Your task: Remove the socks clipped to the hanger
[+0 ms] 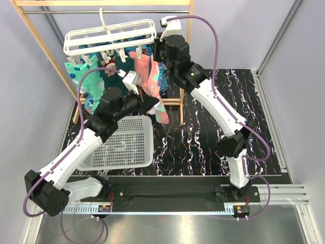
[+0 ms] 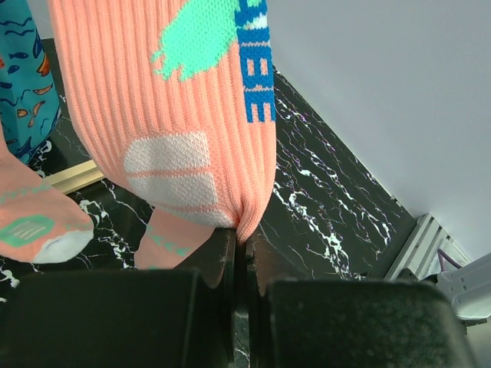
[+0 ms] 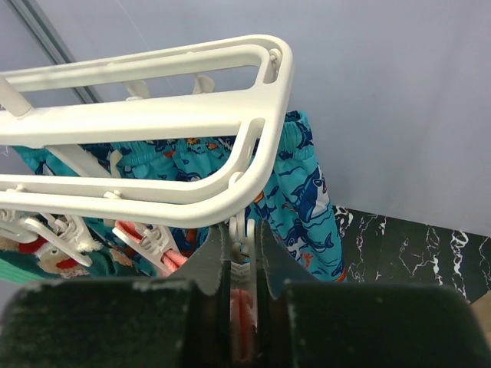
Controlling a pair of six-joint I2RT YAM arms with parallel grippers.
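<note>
Marble tabletop (image 1: pixel 203 142) | left wrist: left pincer (image 2: pixel 240 247) pinching pink sock (image 2: pixel 176 115) | right wrist: right pincer (image 3: pixel 244 247) squeezing hanger clip (image 3: pixel 238 228)

Light is bright, even and diffuse in all three views, and shadows are faint with soft edges. In the top view a pale glare lies across the metal sheet (image 1: pixel 177 229) at the near edge. The sock (image 2: pixel 169 100) is sharp (each rib reads), and the hanger (image 3: pixel 153 115) is near-white but not blown out. The left fingers (image 2: pixel 219 264) and right fingers (image 3: pixel 209 264) are dark, grainy and out of focus. The clip (image 3: pixel 242 238) sits in their shade.
</note>
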